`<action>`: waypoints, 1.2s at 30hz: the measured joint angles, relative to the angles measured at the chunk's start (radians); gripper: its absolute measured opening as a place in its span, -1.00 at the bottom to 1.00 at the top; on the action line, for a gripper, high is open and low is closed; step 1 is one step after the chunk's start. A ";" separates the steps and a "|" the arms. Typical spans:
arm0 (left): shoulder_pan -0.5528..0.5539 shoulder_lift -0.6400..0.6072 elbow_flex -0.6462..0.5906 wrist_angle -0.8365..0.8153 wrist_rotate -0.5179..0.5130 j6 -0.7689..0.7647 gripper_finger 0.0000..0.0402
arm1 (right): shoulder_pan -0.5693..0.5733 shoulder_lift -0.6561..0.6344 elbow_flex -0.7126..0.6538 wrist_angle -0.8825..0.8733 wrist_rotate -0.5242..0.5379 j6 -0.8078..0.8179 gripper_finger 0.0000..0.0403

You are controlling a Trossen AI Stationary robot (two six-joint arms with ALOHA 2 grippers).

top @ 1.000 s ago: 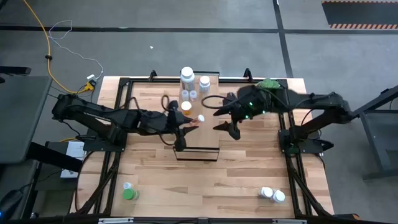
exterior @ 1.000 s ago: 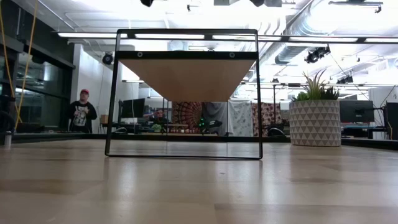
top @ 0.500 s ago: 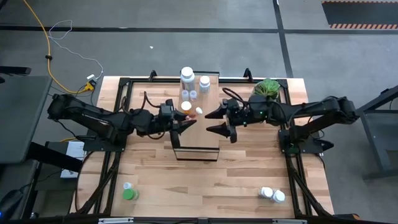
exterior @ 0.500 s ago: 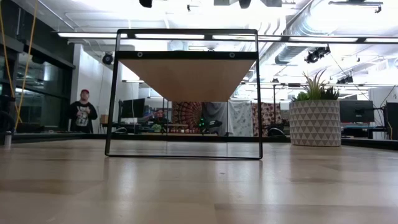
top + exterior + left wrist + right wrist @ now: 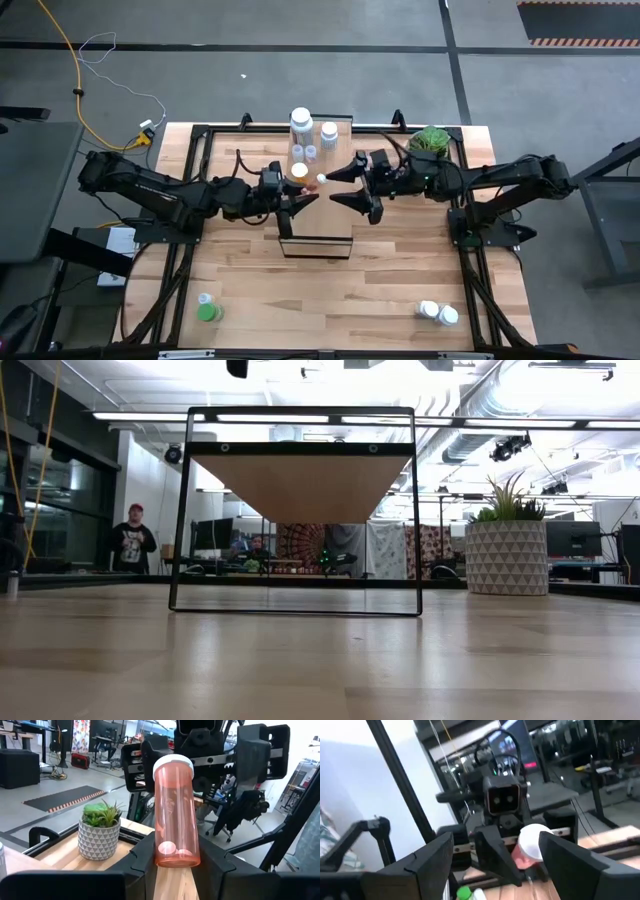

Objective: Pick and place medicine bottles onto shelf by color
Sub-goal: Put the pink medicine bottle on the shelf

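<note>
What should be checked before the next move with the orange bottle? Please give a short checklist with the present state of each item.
1. Left gripper shut on the orange bottle: ok.
2. Bottle tipped in the grip, white cap toward the right arm: ok.
3. Right gripper open, facing the cap: ok.
4. Right fingers clear of the bottle: cannot tell.
5. Free space on the shelf in front of the bottles standing there: ok.
6. Green bottle and two white bottles wait on the table: ok.
</note>
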 joint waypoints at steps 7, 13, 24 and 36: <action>0.002 0.008 -0.002 0.049 -0.009 -0.003 -0.55 | 0.000 0.046 0.002 0.059 0.074 -0.002 0.41; 0.008 0.007 0.001 0.114 -0.008 0.031 -0.55 | -0.016 0.056 0.000 0.067 0.131 -0.002 0.41; 0.008 0.001 0.002 0.141 -0.005 0.071 -0.55 | -0.040 0.052 -0.003 0.098 0.120 0.000 0.41; 0.008 0.000 0.002 0.181 -0.016 0.113 -0.55 | -0.071 0.052 -0.002 0.087 0.120 0.036 0.41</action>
